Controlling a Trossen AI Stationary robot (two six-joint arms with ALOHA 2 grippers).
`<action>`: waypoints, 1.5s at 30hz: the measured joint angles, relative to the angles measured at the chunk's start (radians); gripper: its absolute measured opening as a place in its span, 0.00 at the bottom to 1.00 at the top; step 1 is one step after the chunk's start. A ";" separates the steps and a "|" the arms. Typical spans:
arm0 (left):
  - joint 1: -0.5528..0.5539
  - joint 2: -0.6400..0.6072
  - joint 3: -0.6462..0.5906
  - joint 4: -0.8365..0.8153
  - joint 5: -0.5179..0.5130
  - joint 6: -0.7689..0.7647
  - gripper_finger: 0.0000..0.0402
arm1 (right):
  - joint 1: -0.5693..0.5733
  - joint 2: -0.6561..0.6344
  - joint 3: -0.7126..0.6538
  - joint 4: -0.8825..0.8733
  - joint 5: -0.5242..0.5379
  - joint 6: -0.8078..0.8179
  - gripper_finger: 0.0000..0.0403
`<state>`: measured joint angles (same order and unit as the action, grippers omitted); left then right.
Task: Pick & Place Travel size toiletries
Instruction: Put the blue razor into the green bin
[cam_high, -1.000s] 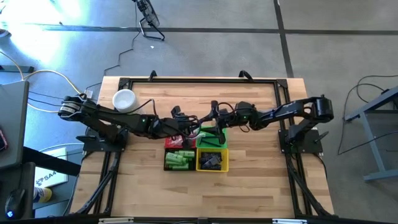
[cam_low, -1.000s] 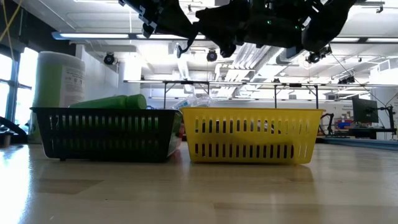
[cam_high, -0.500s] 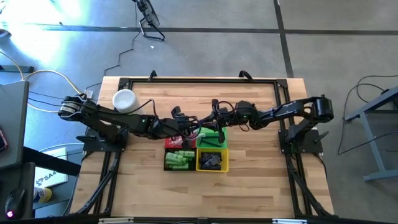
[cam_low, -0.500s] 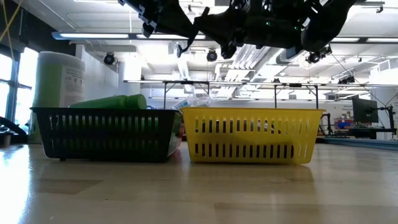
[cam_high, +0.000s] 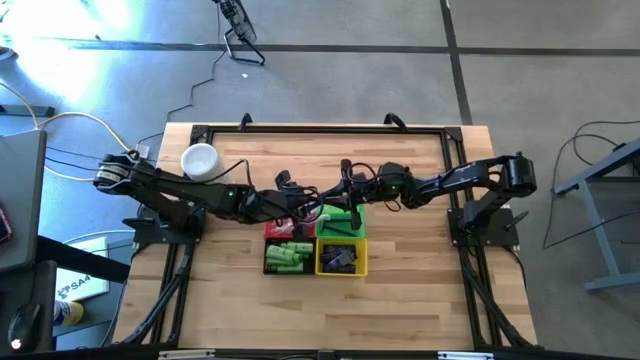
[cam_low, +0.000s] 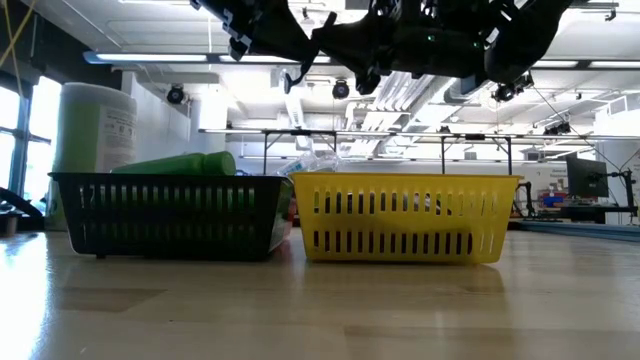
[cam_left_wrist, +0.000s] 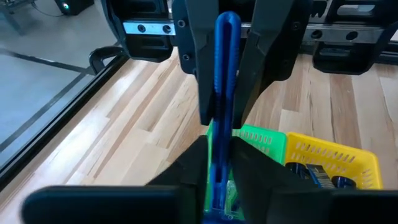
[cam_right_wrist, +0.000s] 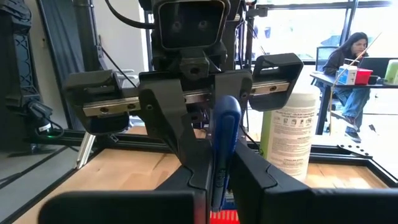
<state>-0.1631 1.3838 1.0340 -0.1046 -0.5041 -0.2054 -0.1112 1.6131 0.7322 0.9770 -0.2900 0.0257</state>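
A slim blue toothbrush-like stick (cam_left_wrist: 225, 74) hangs in the air between my two grippers, above the green basket (cam_high: 345, 222). My left gripper (cam_left_wrist: 219, 186) is opening at one end of it, and my right gripper (cam_right_wrist: 221, 180) faces it and is shut on the other end. In the high view the two grippers meet at the table's middle, left (cam_high: 316, 198) and right (cam_high: 338, 193). Bright green mini bottles (cam_high: 288, 257) lie in the black basket. Dark tubes and packets (cam_high: 341, 258) lie in the yellow basket. My left gripper is opening its two fingers around the blue stick's near end (cam_left_wrist: 217, 163), coming from the table's left and slanting slightly down, along the stick. The stick is lifted clear. My right gripper pinches the stick's other end (cam_right_wrist: 222, 155) between its two fingers, level, from the table's right, along the stick.
Four small baskets stand in a block near the table's middle: red (cam_high: 280, 229), green, black (cam_low: 170, 215) and yellow (cam_low: 405, 220). A tall white canister stands at the far left. Bare wood lies toward the near edge.
My right gripper's fingers have closed on the blue stick's end, as the right wrist view shows. Both arms have kept their place, and the stick has stayed where it was.
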 joint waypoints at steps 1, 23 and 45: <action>0.000 0.000 0.000 -0.002 -0.002 0.000 0.17 | 0.000 0.000 0.000 -0.002 0.000 0.000 0.07; 0.000 -0.103 0.060 -0.168 -0.022 0.067 0.30 | -0.062 -0.233 -0.001 -0.665 0.000 -0.029 0.07; 0.000 -0.102 0.060 -0.237 -0.057 0.014 0.26 | -0.061 -0.109 0.000 -0.891 -0.028 -0.025 0.07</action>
<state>-0.1635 1.2816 1.0935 -0.3412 -0.5608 -0.1917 -0.1722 1.5045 0.7319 0.0856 -0.3183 0.0004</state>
